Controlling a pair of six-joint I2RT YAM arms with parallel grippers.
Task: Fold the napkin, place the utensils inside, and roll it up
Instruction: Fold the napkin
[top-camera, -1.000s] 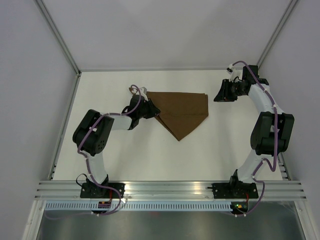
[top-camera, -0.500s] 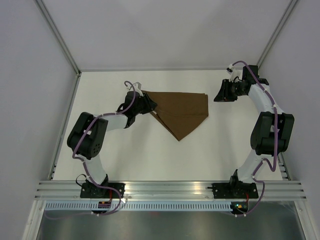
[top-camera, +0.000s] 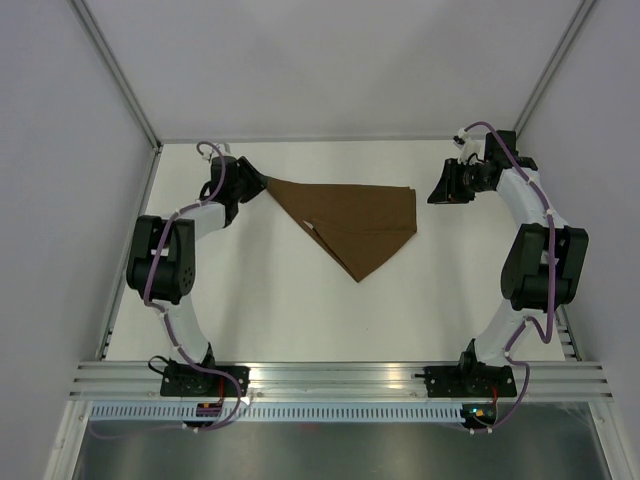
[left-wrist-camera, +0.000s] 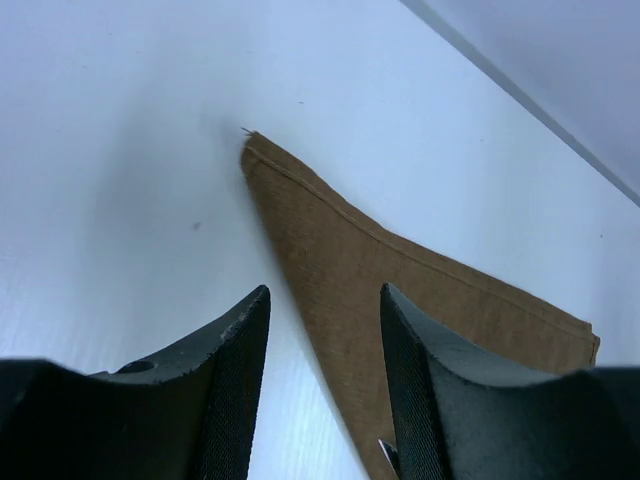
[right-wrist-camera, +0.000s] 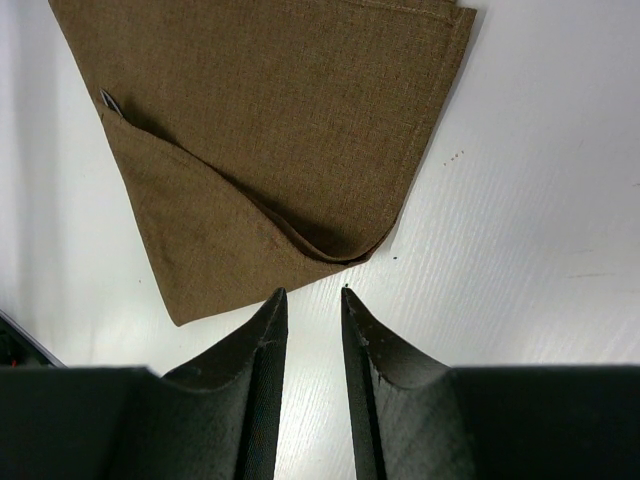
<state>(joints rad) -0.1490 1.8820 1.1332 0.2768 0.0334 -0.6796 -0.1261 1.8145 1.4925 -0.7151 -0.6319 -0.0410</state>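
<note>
Left claw: fingers apart, gripping nothing; napkin's pointed left corner just ahead of it.
Dark brown matte cloth napkin: folded flat, straight far edge, lower point toward arm bases; lies far-centre on white surface.
Small silver knife tip peeks from fold.
Right claw: narrow gap between fingers, clamping nothing; napkin's right corner just ahead of fingertips.

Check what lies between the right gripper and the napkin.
Only bare table separates the right gripper from the napkin, clearest in the right wrist view.
</note>
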